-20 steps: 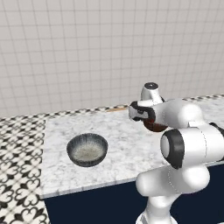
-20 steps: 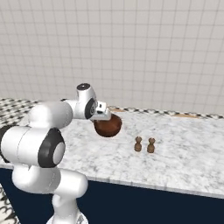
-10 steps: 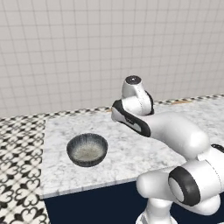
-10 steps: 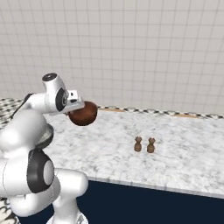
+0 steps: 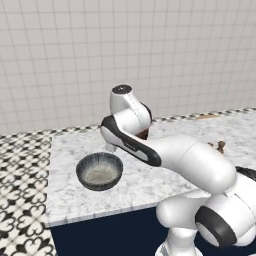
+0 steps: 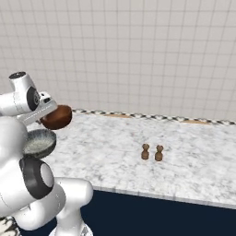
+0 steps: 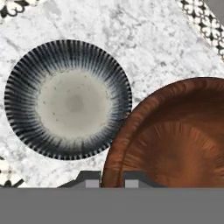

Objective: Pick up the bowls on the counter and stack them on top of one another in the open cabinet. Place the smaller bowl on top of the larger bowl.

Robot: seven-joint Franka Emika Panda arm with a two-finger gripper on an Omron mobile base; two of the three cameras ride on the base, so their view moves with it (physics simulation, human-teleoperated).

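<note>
1. Bowls first, from the left: the larger bowl [image 5: 99, 171] sits upright on the marble surface [image 6: 184, 166], close to its left end and toward the near edge, dark ribbed outside and pale speckled inside. It also shows in the right base view [image 6: 39, 142], partly behind my arm, and in my hand view [image 7: 68, 99], where most of its round rim is visible.
2. A patterned black-and-white floor [image 5: 22, 195] lies just left of that end of the surface.
3. My pincer [image 7: 111, 178] is clamped on the rim of the smaller bowl [image 6: 57, 117]; in the hand view one fingertip [image 7: 92, 179] is outside the reddish-brown rim and the other inside it.
4. I hold the smaller bowl in the air above the surface, just right of and farther back than the larger bowl. In the hand view its rim [image 7: 175, 140] overlaps the larger bowl's edge. In the left base view a sliver of it [image 5: 144, 133] peeks out behind my wrist.
5. Two small brown shakers [image 6: 151, 152] stand side by side well to the right, mid-surface.
6. A tiled wall [image 6: 138, 55] rises behind it all.
</note>
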